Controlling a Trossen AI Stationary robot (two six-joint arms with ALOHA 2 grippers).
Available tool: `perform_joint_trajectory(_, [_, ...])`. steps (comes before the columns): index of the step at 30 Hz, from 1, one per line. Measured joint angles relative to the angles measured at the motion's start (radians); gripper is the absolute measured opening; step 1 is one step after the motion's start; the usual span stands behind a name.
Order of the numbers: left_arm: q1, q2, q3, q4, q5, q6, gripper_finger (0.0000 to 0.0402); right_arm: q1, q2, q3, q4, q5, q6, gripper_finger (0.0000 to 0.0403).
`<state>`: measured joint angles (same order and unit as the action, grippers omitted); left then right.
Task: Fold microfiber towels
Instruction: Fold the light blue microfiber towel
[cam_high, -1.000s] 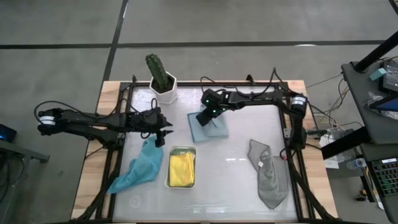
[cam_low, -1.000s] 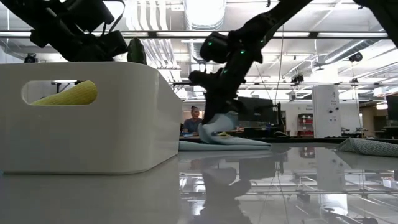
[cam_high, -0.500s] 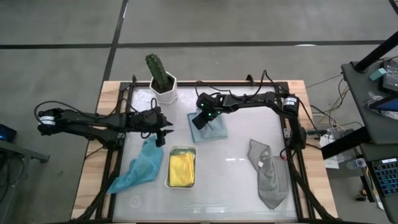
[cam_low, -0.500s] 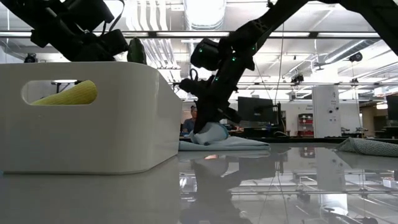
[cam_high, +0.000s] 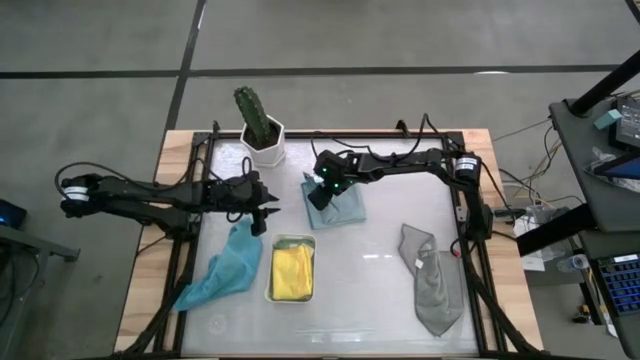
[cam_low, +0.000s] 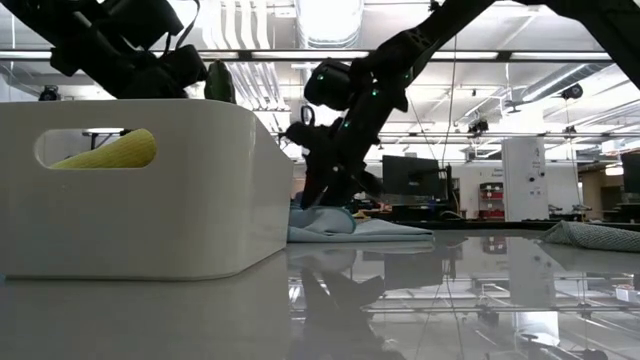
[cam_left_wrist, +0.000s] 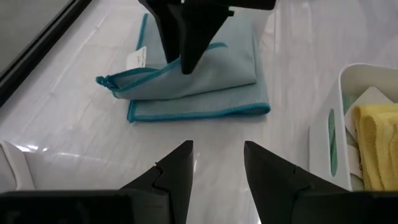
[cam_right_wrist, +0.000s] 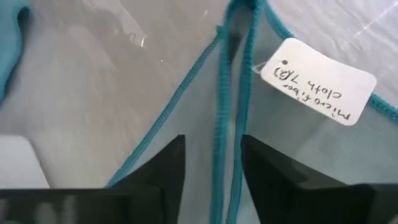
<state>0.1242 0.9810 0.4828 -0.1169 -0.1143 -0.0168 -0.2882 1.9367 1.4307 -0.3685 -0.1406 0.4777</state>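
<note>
The light blue towel (cam_high: 337, 206) lies folded over on the table behind the white tray (cam_high: 291, 294); its doubled teal-hemmed edge (cam_right_wrist: 219, 124) and white label (cam_right_wrist: 317, 81) show in the right wrist view. My right gripper (cam_high: 315, 196) stands open at the towel's left end, fingers pointing down, one on each side of that hem. My left gripper (cam_high: 263, 217) hangs open over the table, just above the teal towel's (cam_high: 226, 271) far tip, with nothing between its fingers (cam_left_wrist: 177, 171). A yellow towel (cam_high: 292, 272) lies in the tray. The grey towel (cam_high: 432, 281) lies crumpled at the right. My right gripper comes from above at the folded towel's left end (cam_left_wrist: 163, 74), its fingers (cam_left_wrist: 186, 43) pointing down with the doubled hem between them. Whether the fingertips rest on the cloth, I cannot tell. The towel lies on the table, its upper layer bulging up at the left end.
A cactus in a white pot (cam_high: 262, 134) stands at the far edge, left of the right arm. The table's black frame (cam_high: 197, 180) runs around the glossy top. The tray's wall (cam_low: 140, 190) fills the low view's left. Bare tabletop shows in front of the folded towel (cam_high: 360, 270).
My right gripper has gone toward the table's left edge and down, drawing the light blue towel's raised edge over the rest of it. That edge now lies on the lower layer, and the gripper has let go of it.
</note>
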Motion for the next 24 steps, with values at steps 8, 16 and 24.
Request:
perform_joint_trajectory(8, [0.0,0.0,0.0,0.021,0.0,-0.007,0.0128,0.008,-0.088,0.001,-0.05,-0.033,-0.158,0.0194])
perform_joint_trajectory(16, [0.0,0.0,0.0,0.098,0.0,-0.006,0.0128,0.021,-0.131,-0.001,-0.178,0.013,-0.296,0.016])
perform_joint_trajectory(24, [0.0,0.0,0.0,0.095,0.0,-0.005,0.0128,0.029,-0.094,-0.079,-0.138,0.141,-0.322,0.0046])
